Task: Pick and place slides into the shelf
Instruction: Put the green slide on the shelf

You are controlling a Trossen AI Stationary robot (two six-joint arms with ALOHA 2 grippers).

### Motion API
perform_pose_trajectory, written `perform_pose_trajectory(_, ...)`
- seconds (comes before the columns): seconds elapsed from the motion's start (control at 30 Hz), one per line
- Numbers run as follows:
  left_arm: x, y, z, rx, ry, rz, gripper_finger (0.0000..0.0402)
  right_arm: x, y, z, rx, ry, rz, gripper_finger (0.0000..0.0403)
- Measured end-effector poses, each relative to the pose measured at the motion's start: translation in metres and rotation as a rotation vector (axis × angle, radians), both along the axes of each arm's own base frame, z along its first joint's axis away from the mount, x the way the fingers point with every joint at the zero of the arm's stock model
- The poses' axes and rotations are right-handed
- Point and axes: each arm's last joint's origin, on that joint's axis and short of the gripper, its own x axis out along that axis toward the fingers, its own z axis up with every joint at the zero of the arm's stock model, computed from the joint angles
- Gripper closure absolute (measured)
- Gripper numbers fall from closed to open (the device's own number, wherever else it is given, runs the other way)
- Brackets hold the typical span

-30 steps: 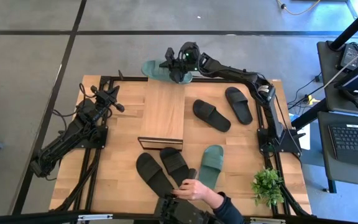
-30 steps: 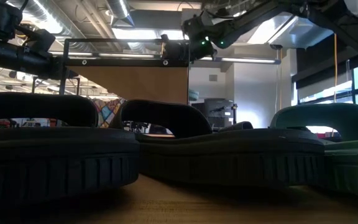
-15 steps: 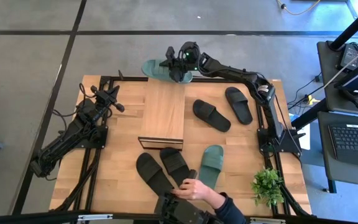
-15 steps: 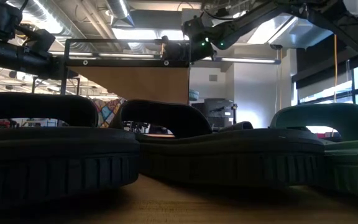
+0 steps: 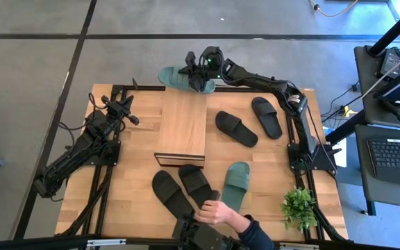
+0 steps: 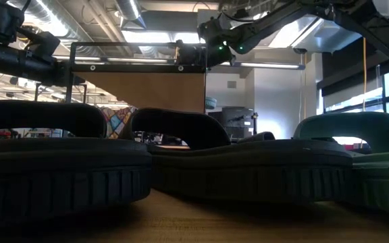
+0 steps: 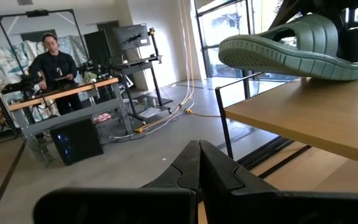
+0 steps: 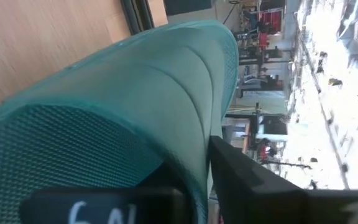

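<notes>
**A:** What lies nearest the front edge?

**B:** A person's hand (image 5: pixel 217 210) rests on the big wooden table (image 5: pixel 137 201), touching the toe end of one matte black rubbery slide sandal (image 5: pixel 196 185). A second black slide (image 5: pixel 170 192) lies just beside it, and a dull sage green slide (image 5: pixel 235 182) sits on the other side. A small green potted plant (image 5: pixel 298 207) stands at the front right corner.

**A:** And farther in?

**B:** The low rack with the light wood plank top and thin black frame (image 5: pixel 183 128) stands mid-table. To its right lie two more black slides, one (image 5: pixel 236 128) near the rack and one (image 5: pixel 266 116) farther right, apart from each other.

**A:** The arms?

**B:** The left gripper (image 5: pixel 126 111) hovers left of the rack, fingers pressed together on nothing (its own camera shows them meeting). The right gripper (image 5: pixel 198 75) is at the rack's far end, clamped on the strap of the second sage green slide (image 5: pixel 178 76), which is held above the plank's far edge and juts out beyond the table.

**A:** Touching the plank?

**B:** Seemingly just above it, level, sole down; contact I cannot tell.
</notes>
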Motion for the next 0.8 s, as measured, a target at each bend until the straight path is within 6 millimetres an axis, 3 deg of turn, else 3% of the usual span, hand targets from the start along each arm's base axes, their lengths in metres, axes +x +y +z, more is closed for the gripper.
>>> perform_pose_trajectory(0.3,0.0000,0.0000,0.0000,0.000,0.000,0.000,0.0401,0.0000,0.0002,-0.0007,0.024,0.000,-0.007,0.0345)
perform_pose_trajectory(0.8,0.0000,0.0000,0.0000,0.000,-0.001,0.000,0.0401,-0.0001,0.0005,-0.0016,0.035,0.004,-0.008,0.0248)
